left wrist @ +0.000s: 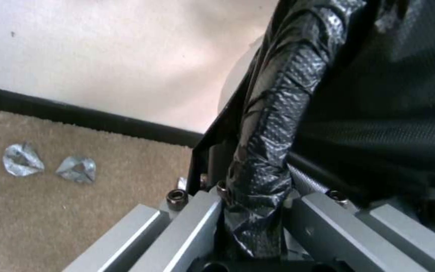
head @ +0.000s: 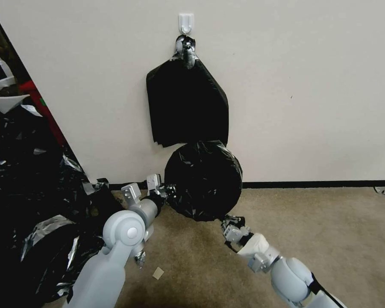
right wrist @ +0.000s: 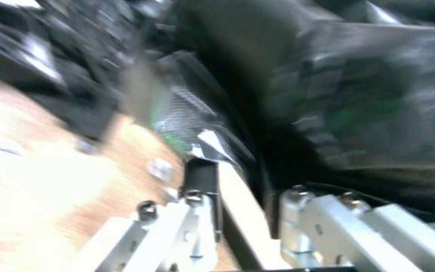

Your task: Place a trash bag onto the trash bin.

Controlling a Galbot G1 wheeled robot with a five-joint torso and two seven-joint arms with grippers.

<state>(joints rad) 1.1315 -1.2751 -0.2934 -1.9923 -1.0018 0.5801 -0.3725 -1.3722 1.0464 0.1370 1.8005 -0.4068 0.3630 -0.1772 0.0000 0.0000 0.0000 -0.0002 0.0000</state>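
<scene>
Fingers of the left gripper (head: 170, 191) pinch the left edge of the trash bag (head: 203, 180), which is stretched over the trash bin standing on the carpet (head: 329, 231) against the wall, below a bundle of black bags (head: 187, 105) hung from a hook (head: 186, 22). The right gripper (head: 230, 223) meets the bag's lower right edge. A heap of black plastic (head: 25, 184) lies to the left.

In the left wrist view, the fingers (left wrist: 205, 162) clamp a twisted fold of the trash bag (left wrist: 273, 124) against the bin's pale side (left wrist: 235, 81).

In the right wrist view, blurred, the right fingers (right wrist: 201, 177) straddle the bin's cream rim (right wrist: 242, 215), the trash bag (right wrist: 358, 113) draped over it.
</scene>
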